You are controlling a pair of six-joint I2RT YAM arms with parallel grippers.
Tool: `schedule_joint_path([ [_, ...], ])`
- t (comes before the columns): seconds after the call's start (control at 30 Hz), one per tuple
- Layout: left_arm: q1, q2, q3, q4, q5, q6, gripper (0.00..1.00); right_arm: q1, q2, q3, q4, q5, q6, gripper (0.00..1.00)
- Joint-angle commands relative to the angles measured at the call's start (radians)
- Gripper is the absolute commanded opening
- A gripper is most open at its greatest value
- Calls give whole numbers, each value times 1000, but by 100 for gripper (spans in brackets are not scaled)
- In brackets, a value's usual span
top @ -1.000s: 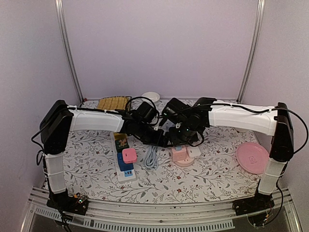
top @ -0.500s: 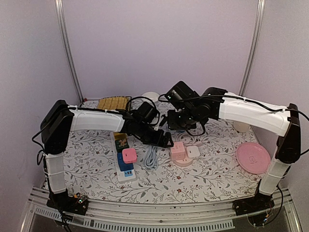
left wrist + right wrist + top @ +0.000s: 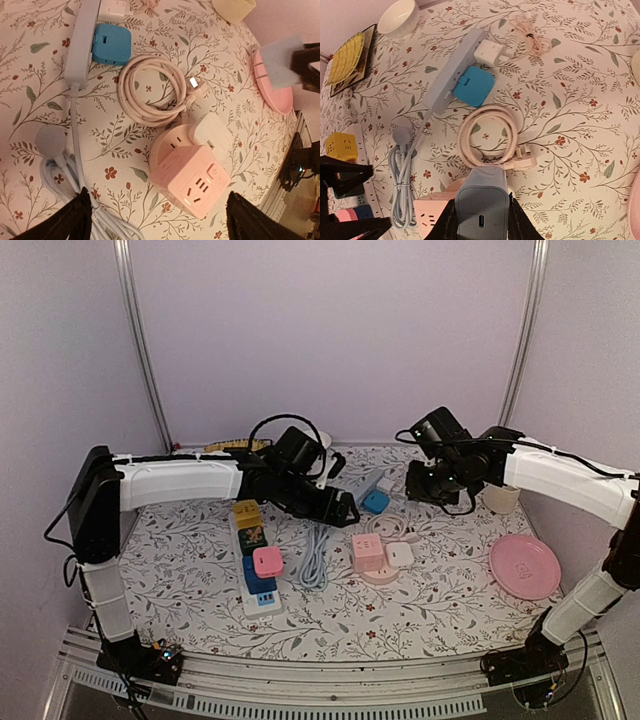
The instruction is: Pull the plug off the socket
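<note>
My right gripper (image 3: 482,222) is shut on a pale grey charger plug (image 3: 482,200) and holds it in the air, clear of the pink cube socket (image 3: 432,212). In the top view the right gripper (image 3: 422,483) hangs behind and right of the socket (image 3: 368,552), which stands on its round pink base with a white adapter (image 3: 400,554) beside it. My left gripper (image 3: 165,220) is open, its jaws wide apart either side of the socket (image 3: 192,182) and above it, touching nothing. In the top view it (image 3: 346,510) is just left of the socket.
A coiled pink cable (image 3: 487,135) lies behind the socket. A grey power strip (image 3: 452,70) holds a blue plug (image 3: 474,86) and a white charger (image 3: 490,51). A white strip with coloured cubes (image 3: 255,560), a grey cable bundle (image 3: 315,565), a pink plate (image 3: 523,565) and a cream cup (image 3: 500,498) stand around.
My right gripper has lifted off the pink socket and swung back and to the right with the plug in it. My left gripper has drawn up and back from the socket.
</note>
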Motion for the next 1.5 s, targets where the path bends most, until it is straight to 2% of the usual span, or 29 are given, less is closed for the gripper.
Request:
schedule_joint_path([
  [0.0, -1, -83, 39, -22, -25, 16, 94, -134, -69, -118, 127, -106, -20, 4],
  [0.13, -1, -117, 40, -30, -36, 9, 94, -281, -57, -194, 218, -200, -52, 4],
  [0.27, 1, -151, 32, -43, -49, 1, 94, -376, -6, -217, 258, -262, -85, 4],
  [0.7, 8, -240, -60, -43, -124, 3, 94, -543, 166, -222, 304, -391, -133, 5],
  [0.83, 12, -243, -68, -41, -123, 3, 94, -571, 204, -245, 309, -444, -150, 9],
  [0.97, 15, -238, -70, -40, -122, 8, 94, -577, 212, -271, 309, -466, -159, 18],
  [1.13, 16, -226, -70, -33, -109, 8, 94, -593, 185, -300, 304, -470, -152, 41],
  [1.2, 18, -221, -70, -28, -103, 8, 94, -595, 164, -300, 286, -450, -152, 54],
  [1.3, 19, -219, -70, -26, -98, 9, 94, -595, 131, -283, 239, -395, -155, 68],
  [1.47, 29, -210, -69, -25, -86, 19, 94, -594, 72, -249, 173, -346, -165, 78],
])
